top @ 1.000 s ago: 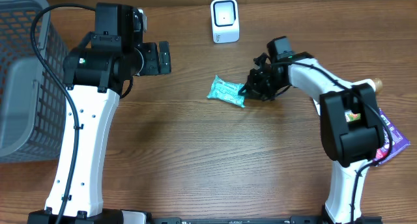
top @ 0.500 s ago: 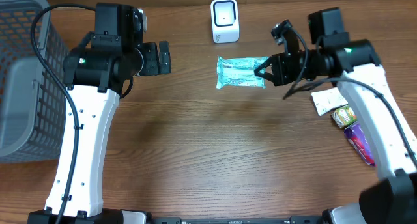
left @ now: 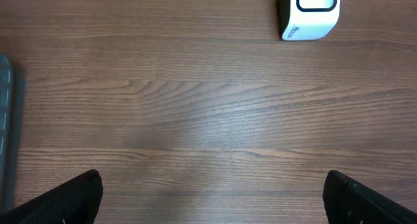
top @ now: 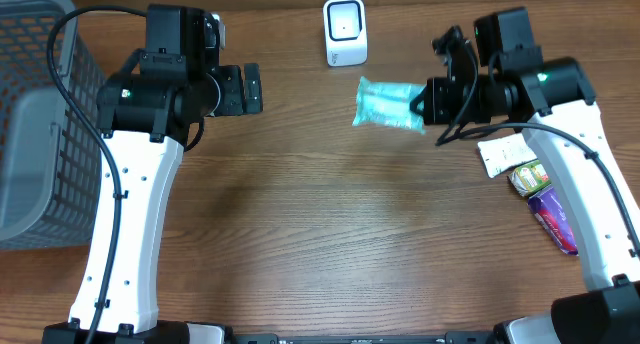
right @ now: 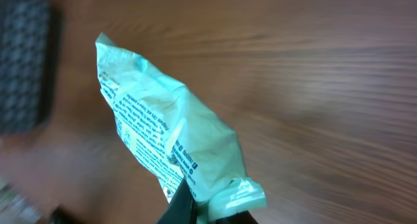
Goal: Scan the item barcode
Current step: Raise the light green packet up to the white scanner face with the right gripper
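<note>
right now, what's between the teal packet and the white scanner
Nothing. In the overhead view, only bare wooden table shows between the teal packet and the white scanner.

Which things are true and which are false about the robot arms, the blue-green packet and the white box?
1. The right gripper pinches the teal packet. True.
2. The left gripper holds a packet too. False: it is open and empty.
3. The white scanner sits inside the grey basket. False: it stands on the table, apart from the basket.
4. The teal packet is closer to the white scanner than to the grey basket. True.
</note>
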Robot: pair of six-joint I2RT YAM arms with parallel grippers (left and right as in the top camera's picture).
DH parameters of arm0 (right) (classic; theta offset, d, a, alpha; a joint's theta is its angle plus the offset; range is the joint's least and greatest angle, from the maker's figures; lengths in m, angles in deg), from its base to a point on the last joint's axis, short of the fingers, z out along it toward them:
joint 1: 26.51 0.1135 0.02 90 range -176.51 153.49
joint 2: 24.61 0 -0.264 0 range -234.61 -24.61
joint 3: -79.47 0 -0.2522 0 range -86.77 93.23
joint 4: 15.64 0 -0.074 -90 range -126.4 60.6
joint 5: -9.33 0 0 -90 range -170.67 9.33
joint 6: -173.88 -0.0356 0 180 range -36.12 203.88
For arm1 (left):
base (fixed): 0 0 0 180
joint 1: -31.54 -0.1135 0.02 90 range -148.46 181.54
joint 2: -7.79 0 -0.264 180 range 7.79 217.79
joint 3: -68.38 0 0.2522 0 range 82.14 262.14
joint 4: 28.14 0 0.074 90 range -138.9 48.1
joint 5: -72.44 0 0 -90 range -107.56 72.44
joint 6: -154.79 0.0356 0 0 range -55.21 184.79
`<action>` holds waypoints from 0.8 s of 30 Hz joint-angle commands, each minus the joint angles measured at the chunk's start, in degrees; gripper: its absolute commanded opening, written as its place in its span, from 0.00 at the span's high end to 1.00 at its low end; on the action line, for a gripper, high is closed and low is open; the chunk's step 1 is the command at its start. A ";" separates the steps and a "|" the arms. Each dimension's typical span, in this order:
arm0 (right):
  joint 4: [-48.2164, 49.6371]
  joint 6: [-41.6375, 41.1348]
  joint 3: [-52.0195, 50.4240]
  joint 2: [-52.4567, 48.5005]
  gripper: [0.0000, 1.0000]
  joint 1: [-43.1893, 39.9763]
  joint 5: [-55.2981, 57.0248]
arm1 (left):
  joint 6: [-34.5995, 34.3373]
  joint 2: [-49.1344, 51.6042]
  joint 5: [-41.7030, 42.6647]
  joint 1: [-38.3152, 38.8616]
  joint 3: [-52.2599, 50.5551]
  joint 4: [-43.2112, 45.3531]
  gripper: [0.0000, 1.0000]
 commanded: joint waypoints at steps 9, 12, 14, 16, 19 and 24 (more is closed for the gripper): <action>8.28 -2.32 23.69 -13.44 0.96 9.20 48.89 | 1.27 0.61 -0.35 0.07 -0.22 0.07 0.00; 16.24 4.35 23.69 -18.08 0.96 12.24 58.34 | 1.27 0.61 -0.35 0.07 -0.22 0.07 0.00; 22.53 8.74 23.69 -21.62 0.96 14.05 65.92 | 1.27 0.61 -0.37 0.07 -0.22 0.07 0.00; 29.62 14.38 23.69 -25.27 0.96 15.45 71.63 | 1.27 0.61 -0.35 0.07 -0.22 0.07 0.00; 39.82 27.63 23.69 -30.69 0.96 16.68 73.92 | 1.27 0.61 -0.35 0.07 -0.22 0.07 0.00; 51.43 48.30 23.69 -37.81 0.96 17.75 73.90 | 1.27 0.61 -0.35 0.07 -0.22 0.07 0.00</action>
